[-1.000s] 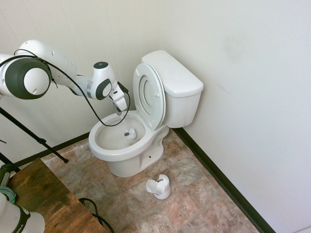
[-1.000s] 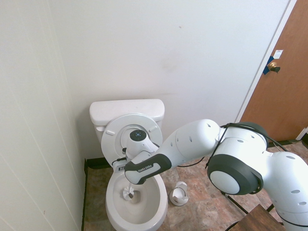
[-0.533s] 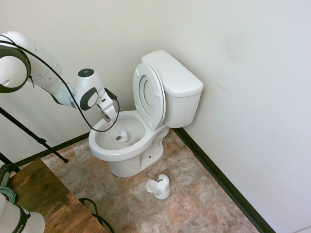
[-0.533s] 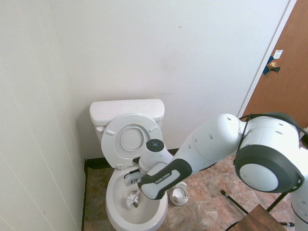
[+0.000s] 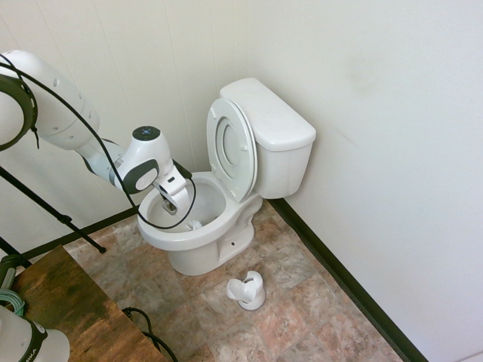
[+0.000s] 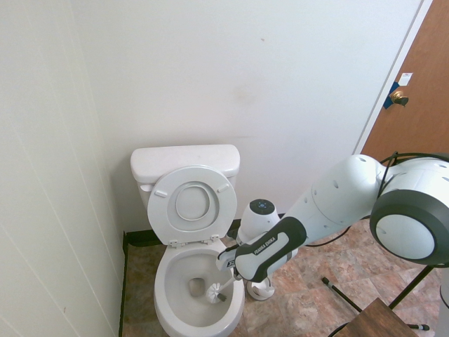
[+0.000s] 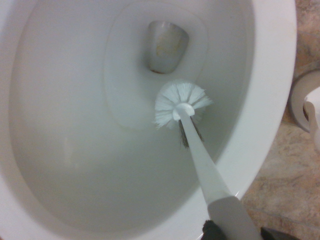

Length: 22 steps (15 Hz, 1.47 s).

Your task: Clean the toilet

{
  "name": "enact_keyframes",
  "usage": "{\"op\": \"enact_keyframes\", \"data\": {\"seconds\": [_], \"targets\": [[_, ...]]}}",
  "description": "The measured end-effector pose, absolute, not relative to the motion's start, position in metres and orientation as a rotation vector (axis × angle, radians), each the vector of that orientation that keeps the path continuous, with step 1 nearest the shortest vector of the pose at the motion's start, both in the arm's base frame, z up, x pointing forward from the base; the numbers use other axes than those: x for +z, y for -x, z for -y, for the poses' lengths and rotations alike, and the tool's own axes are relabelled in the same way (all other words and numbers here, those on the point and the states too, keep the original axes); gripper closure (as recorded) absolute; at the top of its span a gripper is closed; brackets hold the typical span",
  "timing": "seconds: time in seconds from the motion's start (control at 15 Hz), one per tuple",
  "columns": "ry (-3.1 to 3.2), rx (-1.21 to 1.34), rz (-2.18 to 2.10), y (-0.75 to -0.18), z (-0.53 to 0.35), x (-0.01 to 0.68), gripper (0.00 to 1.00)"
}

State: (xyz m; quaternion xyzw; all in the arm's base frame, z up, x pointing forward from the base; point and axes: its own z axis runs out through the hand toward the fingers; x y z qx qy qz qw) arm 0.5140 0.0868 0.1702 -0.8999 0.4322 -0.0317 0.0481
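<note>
The white toilet (image 5: 278, 139) stands in the corner with its seat and lid (image 5: 231, 147) raised against the tank. My gripper (image 5: 172, 202) hangs low over the bowl's rim (image 5: 219, 228), on the side away from the tank, and is shut on the slim handle of a white toilet brush. The bristle head (image 5: 194, 225) rests inside the bowl. In the second exterior view the gripper (image 6: 226, 261) is at the bowl's right rim, with the brush head (image 6: 214, 292) down in the toilet (image 6: 184, 161). The wrist view shows the brush head (image 7: 181, 104) against the bowl wall beside the drain (image 7: 167, 45).
A small white brush holder (image 5: 247, 290) stands on the tiled floor in front of the toilet, also seen at the wrist view's edge as the holder (image 7: 306, 107). A brown wooden table (image 5: 68, 305) is at the lower left. A brown door (image 6: 414, 119) is closed.
The arm has dropped lower and swung from over the back of the bowl toward its front rim. The brush head has swept across the inside of the bowl.
</note>
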Motion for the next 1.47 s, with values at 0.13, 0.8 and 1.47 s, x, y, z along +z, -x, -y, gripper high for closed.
{"op": "enact_keyframes", "data": {"seconds": [0.13, 0.8, 1.47], "targets": [[2.711, -0.131, -1.359, -0.529, -0.074, 0.175, 1.0], [2.613, -0.189, -1.425, -0.657, -0.046, 0.189, 1.0], [2.615, -0.182, -1.379, -0.69, -0.121, 0.2, 1.0]]}}
